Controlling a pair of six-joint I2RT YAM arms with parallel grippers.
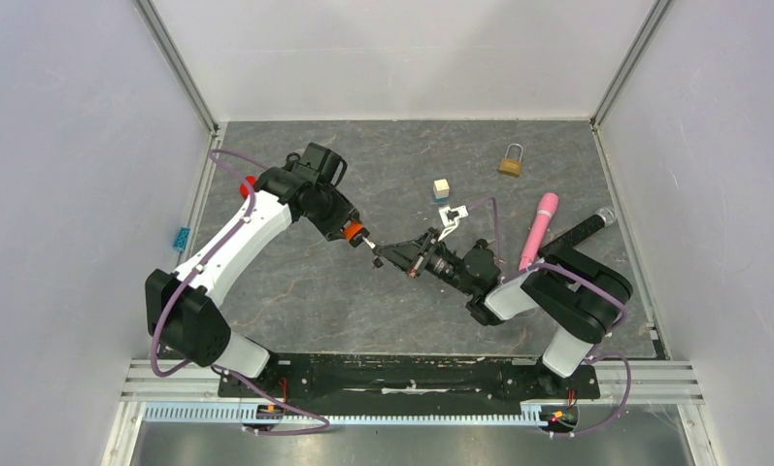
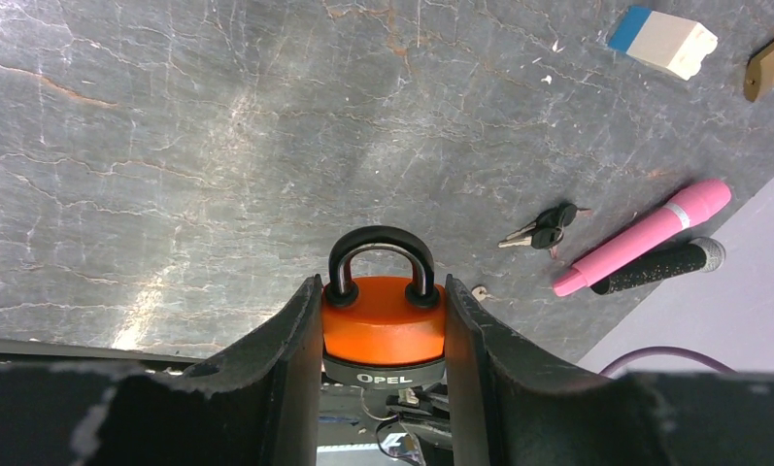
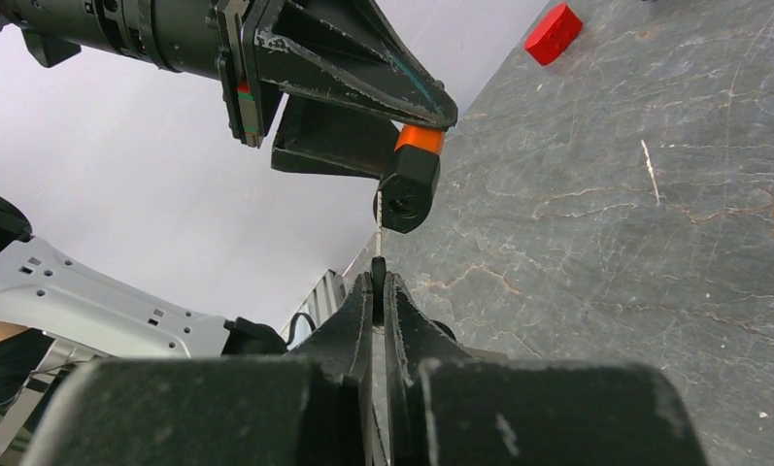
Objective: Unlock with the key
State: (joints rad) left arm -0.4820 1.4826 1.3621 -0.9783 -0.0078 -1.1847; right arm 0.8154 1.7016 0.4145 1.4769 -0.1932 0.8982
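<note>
while left jaws clamp orange padlock [image 2: 384, 320], right jaws pinch key [image 3: 377, 275] beside it.

pink wand [image 1: 538, 229] beside black wand [image 1: 587, 229] | white-blue block [image 1: 442, 188] | red block [image 3: 555, 32]

The top external camera looked steeply down from above and behind the arm bases, taking in the whole table [image 1: 305, 296]. The left wrist camera sat close behind the left fingers [image 2: 290, 354], facing down at the tabletop. The right wrist camera peered low along the right fingers [image 3: 346, 335], across the table. All three shared the orange padlock [image 2: 383, 320].
</note>
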